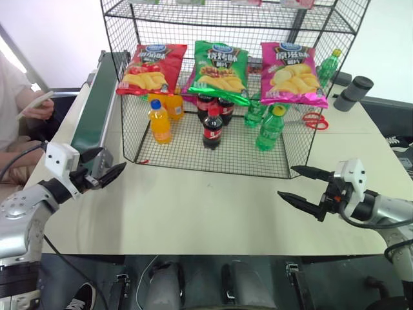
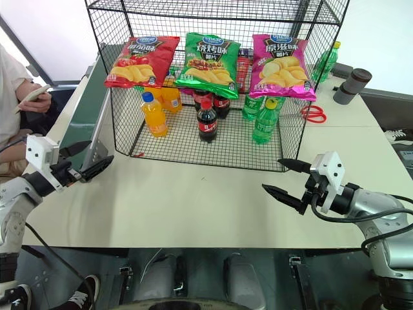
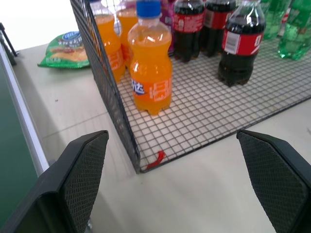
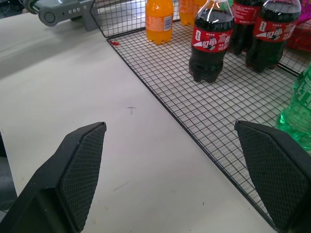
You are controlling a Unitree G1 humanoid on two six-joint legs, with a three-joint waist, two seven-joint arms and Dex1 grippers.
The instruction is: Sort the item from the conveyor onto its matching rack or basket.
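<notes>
Left eye view has my left claw (image 1: 111,164) at 8 o'clock and my right claw (image 1: 288,181) at 4 o'clock. Both are spread wide and hold nothing. They hang over the bare desk (image 1: 193,213). The rack (image 1: 213,155) stands at 12 o'clock, and the conveyor (image 1: 97,97) runs along at 10 o'clock. In my left wrist view, the green chip bag (image 3: 65,48) lies flat on the desk between the conveyor and the rack's side wall. Another green bag (image 1: 218,71) leans inside the rack between a red bag (image 1: 151,68) and a pink bag (image 1: 290,72).
</notes>
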